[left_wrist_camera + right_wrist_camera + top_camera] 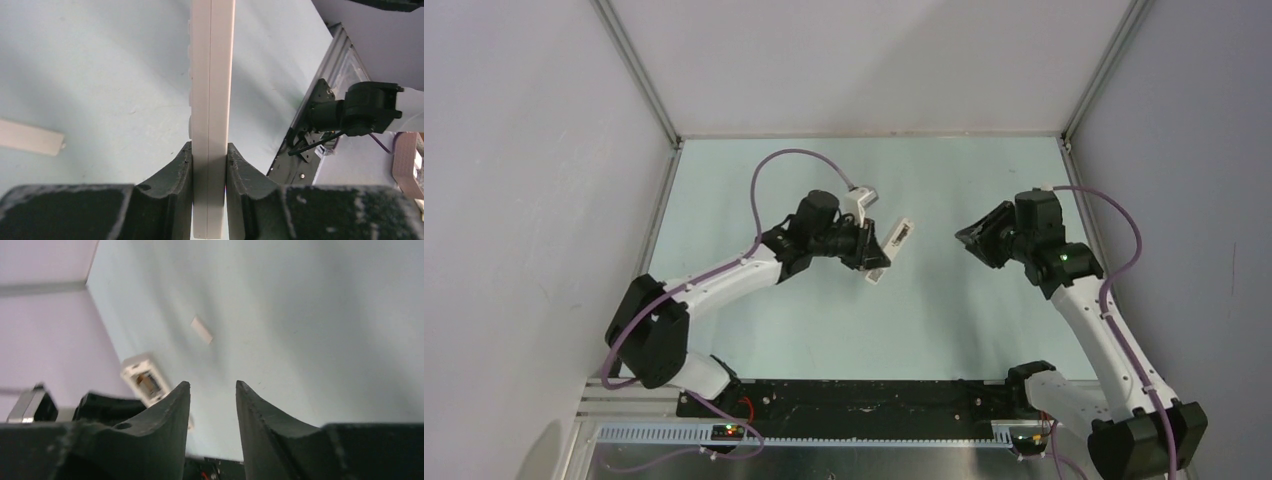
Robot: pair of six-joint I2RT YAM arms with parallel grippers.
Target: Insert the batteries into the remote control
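Between the closed-in fingers of the left gripper (210, 150) sits the remote control (212, 70), clamped edge-on, apparently clear of the table. Across from it the right gripper (212, 387) hovers, fingers apart, nothing between them. A battery can be made out in its open compartment, so loading looks already begun. Next up: find another, and pinch that tiny cylinder finely.

Pale green table (944, 320) w/ one small flat white cover pc (30, 137) lying on it.
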